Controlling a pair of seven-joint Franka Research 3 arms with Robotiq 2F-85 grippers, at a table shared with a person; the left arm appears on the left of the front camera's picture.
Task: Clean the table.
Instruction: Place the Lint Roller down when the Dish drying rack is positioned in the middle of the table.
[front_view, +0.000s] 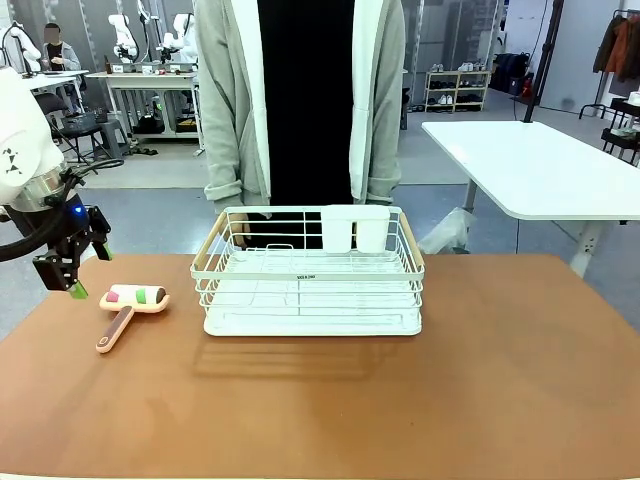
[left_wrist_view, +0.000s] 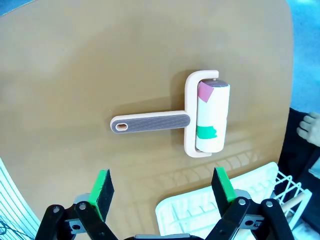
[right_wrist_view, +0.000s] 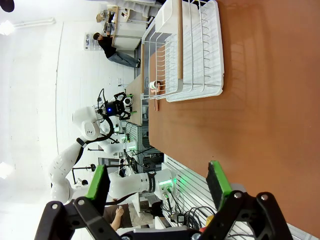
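Nothing cleaned yet, by the look of it: lint roller (front_view: 130, 305) lying untouched on the reddish-brown table (front_view: 400, 400), at about 9 o'clock from the white dish rack (front_view: 310, 275), roller head toward the rack side, ribbed handle pointing down toward 7 o'clock and the near edge. No visible crumbs or marks on the table top to judge progress by; picking up the roller and sweeping the surface both apparently still to do. Left claw (front_view: 78, 268) hanging above the table's left edge, at roughly 10 o'clock from the roller, apart from it, tilted downward and inward off the white arm coming in from the left. Seen from the left wrist: left claw (left_wrist_view: 162, 187) spread wide, green pads (left_wrist_view: 102, 192) well apart, nothing between them, roller (left_wrist_view: 212, 117) and its grey-ribbed handle (left_wrist_view: 150, 123) straight ahead at 12 o'clock, dish rack corner at 5 o'clock. Reads as a lined-up approach toward the handle, not a grasp. Right claw (right_wrist_view: 157, 187) likewise wide open and empty, wrist rolled so the table stands on end, pointing along the table's bare right side with the rack far off at 12 o'clock. Person standing at the far edge behind the rack, a hand (left_wrist_view: 310, 127) just visible beyond the table's end, not touching anything on the table.
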